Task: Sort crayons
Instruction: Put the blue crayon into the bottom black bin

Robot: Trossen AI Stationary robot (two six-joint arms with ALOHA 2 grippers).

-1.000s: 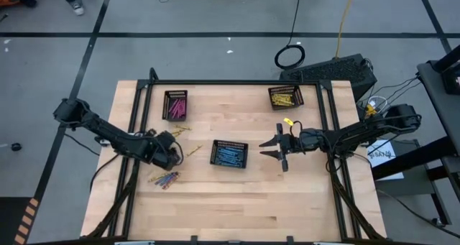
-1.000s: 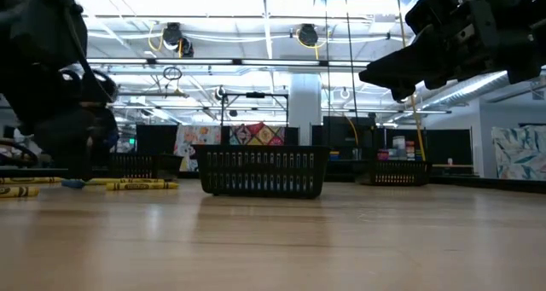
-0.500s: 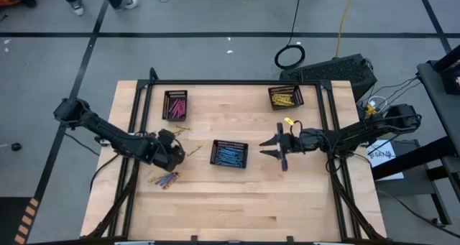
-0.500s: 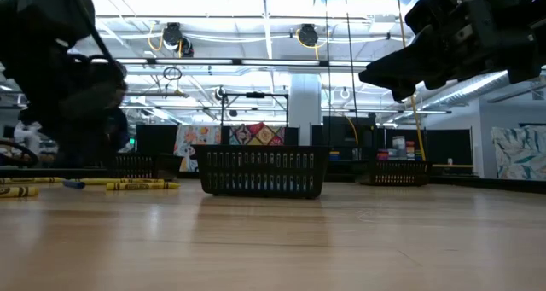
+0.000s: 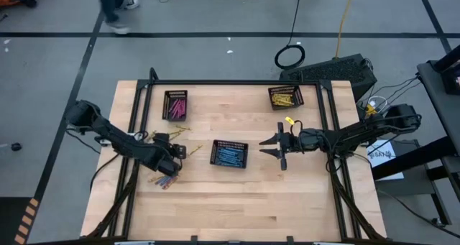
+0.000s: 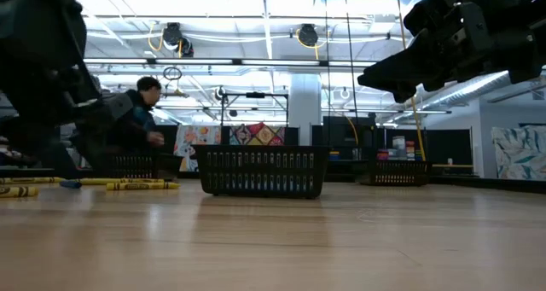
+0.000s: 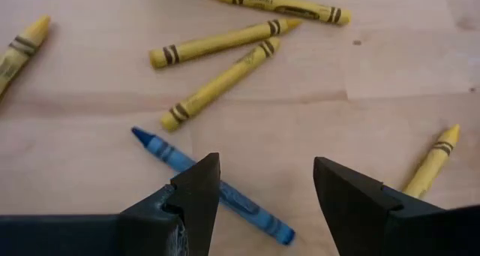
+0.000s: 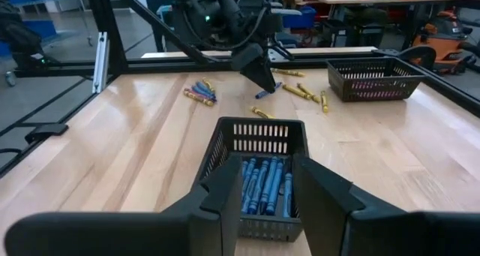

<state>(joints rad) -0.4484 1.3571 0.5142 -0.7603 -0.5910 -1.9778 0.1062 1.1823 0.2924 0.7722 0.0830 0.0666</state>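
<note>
Loose crayons lie flat on the wooden table: a blue crayon (image 7: 210, 185) and several yellow crayons (image 7: 221, 44) below my left gripper (image 7: 266, 185), which is open, points slanting down at them and touches none. A mixed bunch of crayons (image 5: 165, 180) lies nearer the front edge. Blue crayons fill the middle black tray (image 5: 229, 154), pink ones the far-left tray (image 5: 175, 105), yellow ones the far-right tray (image 5: 285, 96). My right gripper (image 5: 272, 148) hangs open and level, above the table to the right of the blue tray (image 8: 262, 177), with nothing between its fingers.
Black frame rails (image 5: 230, 82) run along the table's far and side edges. Bare wood lies in the near half of the table (image 5: 244, 202). A person (image 6: 141, 120) moves in the room behind the table.
My left gripper has rolled about its own pointing line and shifted a little over the loose crayons, still open. The crayons have not moved. A person has walked across the floor beyond the far edge.
</note>
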